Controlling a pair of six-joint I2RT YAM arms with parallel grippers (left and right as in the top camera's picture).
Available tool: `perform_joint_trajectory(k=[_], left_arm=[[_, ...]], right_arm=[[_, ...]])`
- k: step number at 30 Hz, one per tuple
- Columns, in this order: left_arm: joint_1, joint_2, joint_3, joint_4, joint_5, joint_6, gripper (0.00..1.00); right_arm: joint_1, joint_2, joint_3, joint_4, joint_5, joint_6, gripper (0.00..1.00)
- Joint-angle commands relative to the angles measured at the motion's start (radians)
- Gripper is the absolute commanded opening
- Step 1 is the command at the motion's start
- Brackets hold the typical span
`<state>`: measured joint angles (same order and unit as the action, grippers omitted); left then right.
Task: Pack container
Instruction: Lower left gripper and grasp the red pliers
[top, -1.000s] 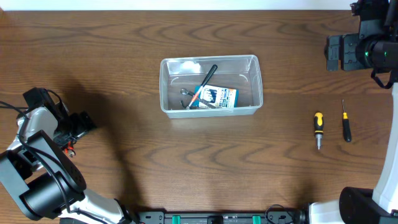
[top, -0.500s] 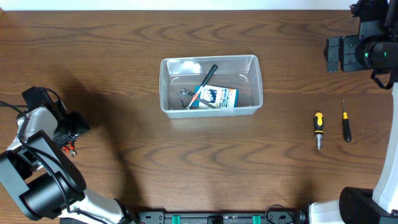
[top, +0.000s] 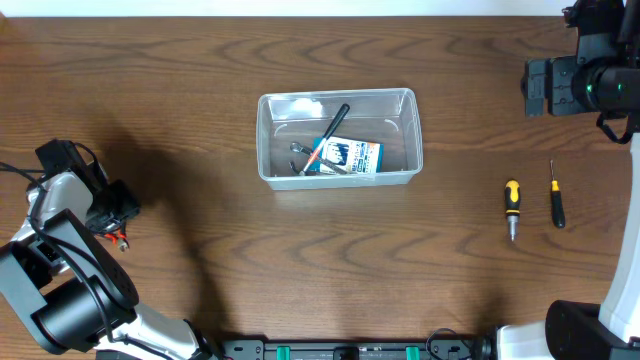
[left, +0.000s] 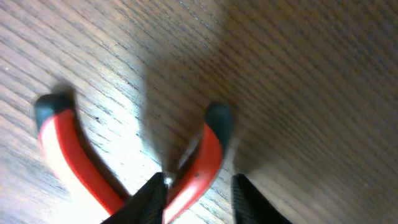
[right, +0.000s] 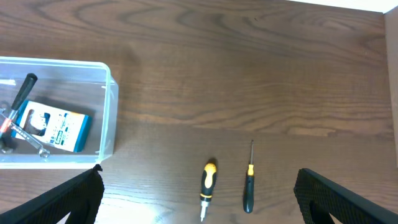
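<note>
The clear plastic container (top: 266, 104) stands mid-table and holds a blue-and-white box (top: 352, 157), a black-handled tool (top: 333, 125) and small metal pieces. In the right wrist view the container (right: 110, 109) is at the left edge. Red-handled pliers (left: 202, 165) lie on the wood at the far left, with a red tip (top: 119, 238) showing from above. My left gripper (left: 200, 198) is low over them. Its narrowed jaws straddle one handle, and a gap shows beside the right finger. My right gripper (right: 199, 173) hangs wide open at the far right, holding nothing.
A yellow-and-black screwdriver (top: 512, 205) and a slim black one (top: 556, 200) lie side by side at the right, also under my right gripper as the yellow screwdriver (right: 208, 185) and the slim screwdriver (right: 249, 190). Cables trail beside the left arm (top: 60, 300).
My left gripper's jaws have narrowed from wide open around one pliers handle, and it has edged slightly left. The right arm and the container have not moved.
</note>
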<state>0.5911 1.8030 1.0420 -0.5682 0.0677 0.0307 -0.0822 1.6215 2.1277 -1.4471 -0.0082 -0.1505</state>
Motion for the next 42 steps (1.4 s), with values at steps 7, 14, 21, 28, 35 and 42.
perform_joint_trajectory(k=[7, 14, 21, 28, 35, 42], left_arm=[[0.002, 0.003, -0.007, -0.002, -0.008, 0.003, 0.19], [0.002, 0.003, -0.007, -0.002, -0.008, 0.003, 0.19], [0.002, 0.004, -0.008, -0.002, -0.008, 0.003, 0.41], [0.002, 0.030, -0.008, 0.002, -0.077, 0.050, 0.44], [0.002, 0.081, -0.008, 0.001, -0.109, 0.035, 0.44], [0.002, 0.103, -0.008, 0.002, -0.106, 0.017, 0.30]], right_arm=[[-0.004, 0.000, -0.003, -0.002, -0.007, -0.016, 0.99], [-0.004, 0.000, -0.003, -0.002, -0.007, -0.016, 0.99], [-0.004, 0.000, -0.003, -0.005, -0.007, -0.016, 0.99], [-0.004, 0.000, -0.003, -0.005, -0.007, -0.016, 0.99], [-0.004, 0.000, -0.003, -0.004, -0.007, -0.016, 0.99], [-0.004, 0.000, -0.003, -0.004, -0.007, -0.023, 0.99]])
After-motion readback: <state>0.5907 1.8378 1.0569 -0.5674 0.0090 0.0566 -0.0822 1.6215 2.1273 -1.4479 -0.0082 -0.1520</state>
